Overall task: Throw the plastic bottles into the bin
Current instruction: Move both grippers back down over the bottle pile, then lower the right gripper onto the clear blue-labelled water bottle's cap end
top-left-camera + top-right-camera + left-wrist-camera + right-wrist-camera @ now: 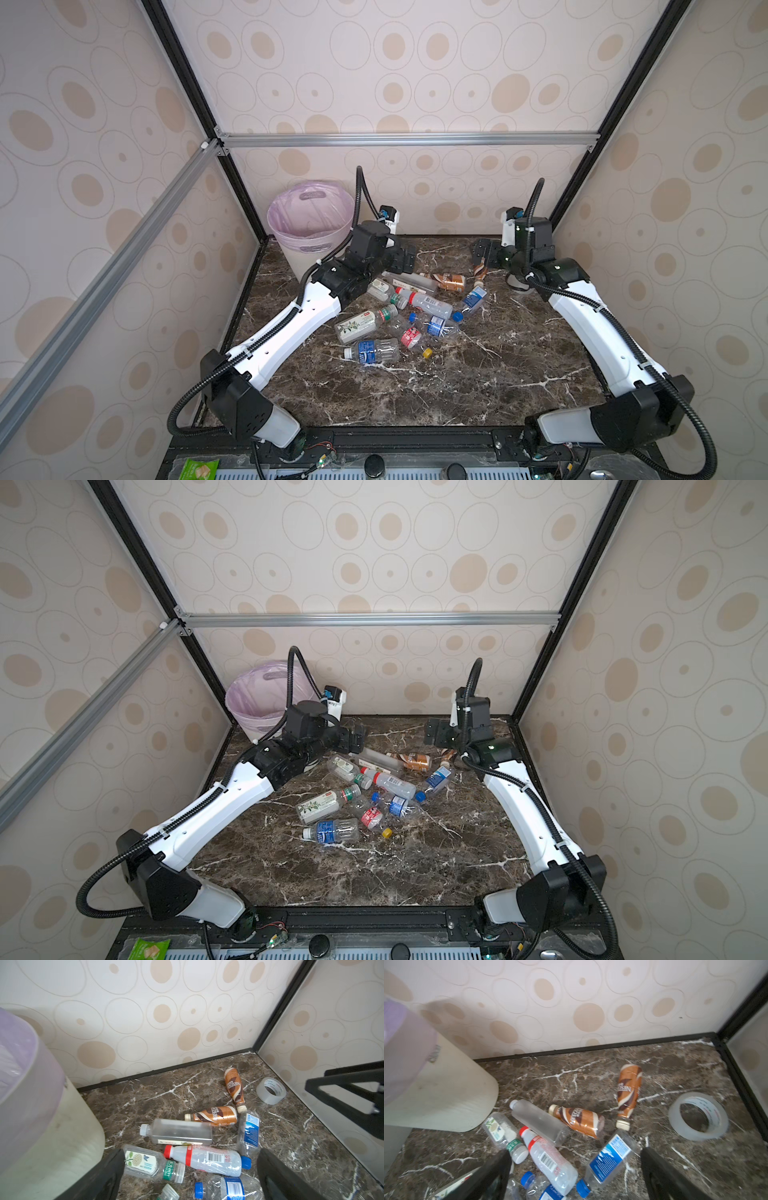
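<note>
Several plastic bottles [428, 305] lie in a loose heap on the marble table, seen in both top views [390, 785]. Two are brown [214, 1115] [629, 1088]; the others are clear with blue, red or green labels. The bin [291, 249], off-white with a pink-lilac liner, stands in the back left corner, and no bottle shows inside it. My left gripper [405, 257] hangs open beside the bin, above the heap's far edge [191, 1154]. Opposite it, over the brown bottles, my right gripper [484, 251] is open too [575, 1152]. Neither holds anything.
A clear tape roll [697, 1115] lies flat near the back right corner, below the right arm [271, 1091]. Patterned walls and black frame posts close in the table on three sides. A green packet [197, 469] sits on the front ledge.
</note>
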`<state>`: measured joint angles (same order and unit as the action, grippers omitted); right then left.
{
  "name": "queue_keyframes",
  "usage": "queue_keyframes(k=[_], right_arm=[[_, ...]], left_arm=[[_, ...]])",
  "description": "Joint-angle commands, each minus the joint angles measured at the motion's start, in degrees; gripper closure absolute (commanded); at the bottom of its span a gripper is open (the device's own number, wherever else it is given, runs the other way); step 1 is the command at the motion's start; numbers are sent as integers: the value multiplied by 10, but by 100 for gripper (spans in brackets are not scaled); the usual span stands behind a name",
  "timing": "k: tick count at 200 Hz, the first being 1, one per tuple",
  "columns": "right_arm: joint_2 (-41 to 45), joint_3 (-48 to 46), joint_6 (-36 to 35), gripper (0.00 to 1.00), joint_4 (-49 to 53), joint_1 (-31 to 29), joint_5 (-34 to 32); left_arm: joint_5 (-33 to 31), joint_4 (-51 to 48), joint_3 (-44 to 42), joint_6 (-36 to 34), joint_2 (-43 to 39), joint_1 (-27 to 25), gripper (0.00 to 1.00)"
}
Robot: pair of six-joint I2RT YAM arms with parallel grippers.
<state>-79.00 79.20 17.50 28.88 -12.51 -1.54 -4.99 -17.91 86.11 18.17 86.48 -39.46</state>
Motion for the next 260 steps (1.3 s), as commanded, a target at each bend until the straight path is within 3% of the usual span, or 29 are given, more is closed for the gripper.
queue_keyframes(k=[1, 52, 120, 260], right_arm=[[0, -42, 23, 0, 15, 26, -7], [-73, -105, 63, 0, -6, 35, 15], [-114, -161, 93, 0, -44, 34, 34], [-225, -139, 106, 3, -88, 30, 50]], left_arm=[[-2, 52, -8, 21, 21, -26, 1], [-1, 57, -15, 22, 58, -61, 1], [-16, 55, -23, 11, 56, -62, 1], [-9, 49, -3, -9, 93, -62, 1]])
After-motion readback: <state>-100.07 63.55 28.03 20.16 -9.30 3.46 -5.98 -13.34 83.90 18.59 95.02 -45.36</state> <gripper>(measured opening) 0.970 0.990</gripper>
